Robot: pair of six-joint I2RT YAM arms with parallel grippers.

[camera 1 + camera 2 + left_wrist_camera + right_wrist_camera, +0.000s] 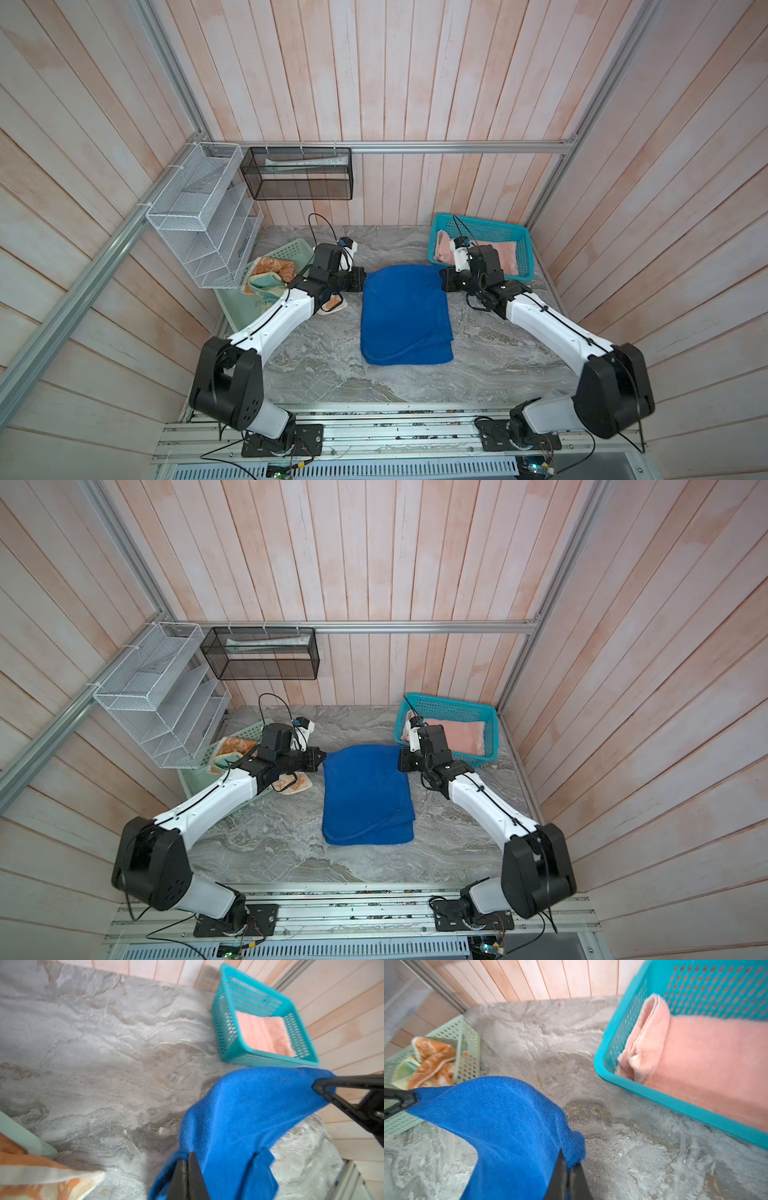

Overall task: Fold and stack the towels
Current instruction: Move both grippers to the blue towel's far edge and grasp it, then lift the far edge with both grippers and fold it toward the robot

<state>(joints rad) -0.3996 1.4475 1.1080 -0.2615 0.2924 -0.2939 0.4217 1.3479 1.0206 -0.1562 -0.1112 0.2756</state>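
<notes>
I have the left gripper (363, 279) pinched shut on the blue towel (403, 320) at its 11 o'clock corner, the right gripper (441, 277) likewise at 1 o'clock.

Royal blue towel (405, 316) folded roughly in half, mid-desk (498, 365), far corners lifted. Salmon-pink towel (505, 253) folded flat inside teal basket (482, 220). Orange-and-cream towel (270, 266) and pale yellow towel (266, 286) crumpled together in mint basket (291, 249), orange one spilling out.
</notes>
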